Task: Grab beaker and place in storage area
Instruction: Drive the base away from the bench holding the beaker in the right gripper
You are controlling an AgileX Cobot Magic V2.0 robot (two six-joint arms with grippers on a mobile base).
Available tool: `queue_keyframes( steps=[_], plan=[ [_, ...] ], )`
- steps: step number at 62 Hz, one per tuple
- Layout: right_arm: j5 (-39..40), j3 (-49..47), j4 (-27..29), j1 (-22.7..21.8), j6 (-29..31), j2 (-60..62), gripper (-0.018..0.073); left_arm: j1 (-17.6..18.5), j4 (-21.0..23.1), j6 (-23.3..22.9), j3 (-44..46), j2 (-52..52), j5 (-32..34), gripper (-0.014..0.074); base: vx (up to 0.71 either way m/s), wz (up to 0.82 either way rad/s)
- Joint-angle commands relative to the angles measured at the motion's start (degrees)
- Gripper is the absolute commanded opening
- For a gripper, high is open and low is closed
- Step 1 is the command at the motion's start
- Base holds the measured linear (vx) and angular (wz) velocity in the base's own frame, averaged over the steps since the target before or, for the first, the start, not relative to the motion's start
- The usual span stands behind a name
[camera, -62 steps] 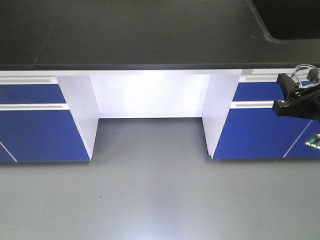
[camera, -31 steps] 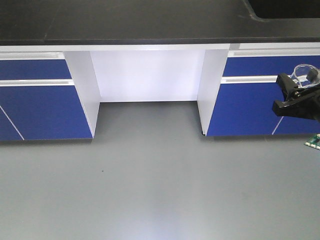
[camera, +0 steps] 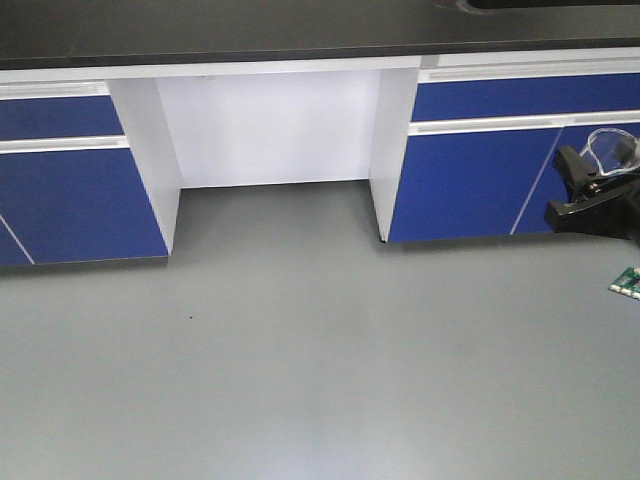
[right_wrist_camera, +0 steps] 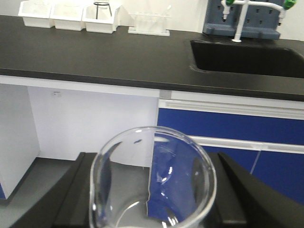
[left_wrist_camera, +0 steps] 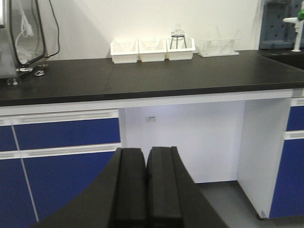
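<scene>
The clear glass beaker (right_wrist_camera: 152, 180) sits between the black fingers of my right gripper (right_wrist_camera: 153, 199), which is shut on it; its rim faces the wrist camera. In the front view the beaker (camera: 610, 150) shows at the right edge, above the right gripper (camera: 592, 192), against the blue cabinets. My left gripper (left_wrist_camera: 146, 166) is shut and empty, its jaws pressed together, pointing at the cabinet front. The storage area is out of view.
A black countertop (camera: 200, 30) with a sink (right_wrist_camera: 247, 57), faucet (right_wrist_camera: 240, 19) and white bins (left_wrist_camera: 152, 50) stands ahead. A glass vessel on a wire stand (left_wrist_camera: 177, 38) sits in one bin. Blue cabinets (camera: 470, 180) flank a white kneehole (camera: 270, 130). A grey machine (left_wrist_camera: 21, 38) stands at left.
The counter and cabinets have slid up and to the left in the front view, showing more grey floor. The right gripper holds the beaker at the same place in the view.
</scene>
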State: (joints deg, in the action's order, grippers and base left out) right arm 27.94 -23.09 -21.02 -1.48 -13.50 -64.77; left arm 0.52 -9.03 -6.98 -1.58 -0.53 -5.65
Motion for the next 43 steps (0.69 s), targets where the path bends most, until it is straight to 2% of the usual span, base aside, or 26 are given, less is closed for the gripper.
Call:
queue_keyframes(
  steps=[1, 31, 43],
  plan=[
    [4.7, -1.39, 0.17, -0.42, 0.2, 1.24, -0.0001, 0.01, 0.06, -0.56, 1.15, -0.84, 4.53, -0.0006, -0.09, -0.2],
    [4.7, -1.39, 0.17, -0.42, 0.2, 1.24, -0.0001, 0.01, 0.06, -0.56, 1.15, -0.84, 4.53, -0.0006, -0.02, -0.19],
    [4.7, -1.39, 0.17, -0.42, 0.2, 1.24, -0.0001, 0.01, 0.06, -0.56, 1.15, -0.84, 4.53, -0.0006, 0.02, -0.39]
  ],
)
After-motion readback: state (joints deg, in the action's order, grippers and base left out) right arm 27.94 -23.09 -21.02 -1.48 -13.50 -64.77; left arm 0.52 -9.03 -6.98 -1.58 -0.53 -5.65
